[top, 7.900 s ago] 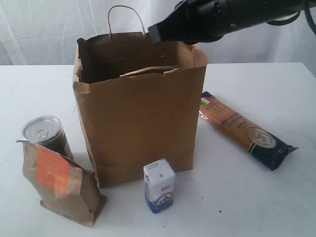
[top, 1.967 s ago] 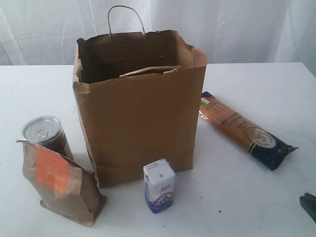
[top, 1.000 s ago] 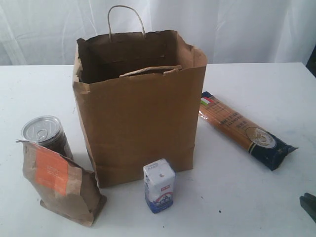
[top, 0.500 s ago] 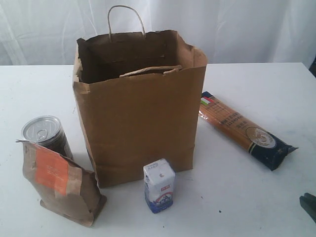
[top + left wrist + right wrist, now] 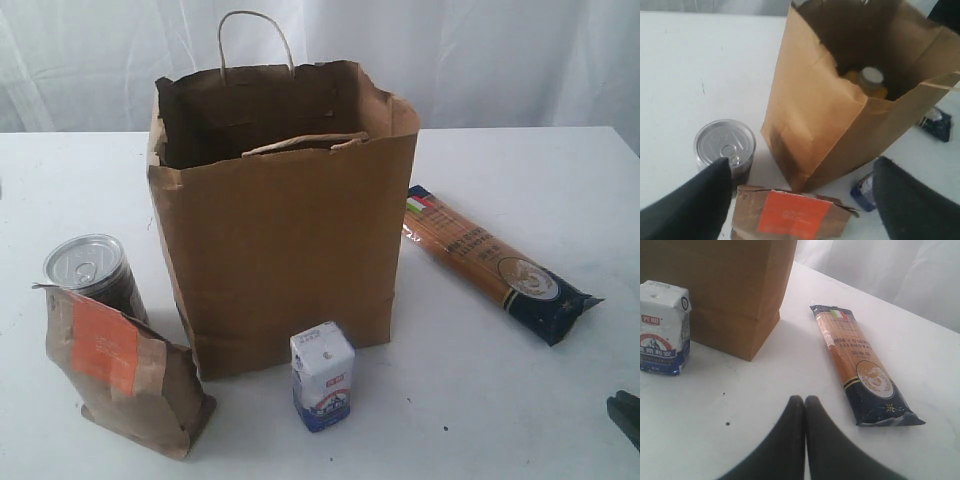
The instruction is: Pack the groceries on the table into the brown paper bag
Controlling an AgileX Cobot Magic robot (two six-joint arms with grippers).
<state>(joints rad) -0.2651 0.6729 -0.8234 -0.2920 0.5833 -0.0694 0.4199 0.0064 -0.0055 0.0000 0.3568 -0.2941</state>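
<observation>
The exterior view looks slightly down across the table [image 5: 500,400], close to and facing the paper bag [image 5: 280,250]. The left wrist view looks steeply down into that bag from above the can [image 5: 725,146]. The right wrist view sits low over the table, facing the spaghetti packet [image 5: 860,360]. All three views show the bag.

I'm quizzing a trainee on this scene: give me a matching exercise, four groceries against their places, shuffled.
1. silver-topped can
2. long spaghetti packet
3. small white-blue carton
4. yellow white-capped jar

A. inside the brown paper bag
B. lying flat, right of the bag
C. upright in front of the bag
D. behind the small kraft pouch with orange label

Pairs: 1-D, 2-B, 3-C, 4-A.
</observation>
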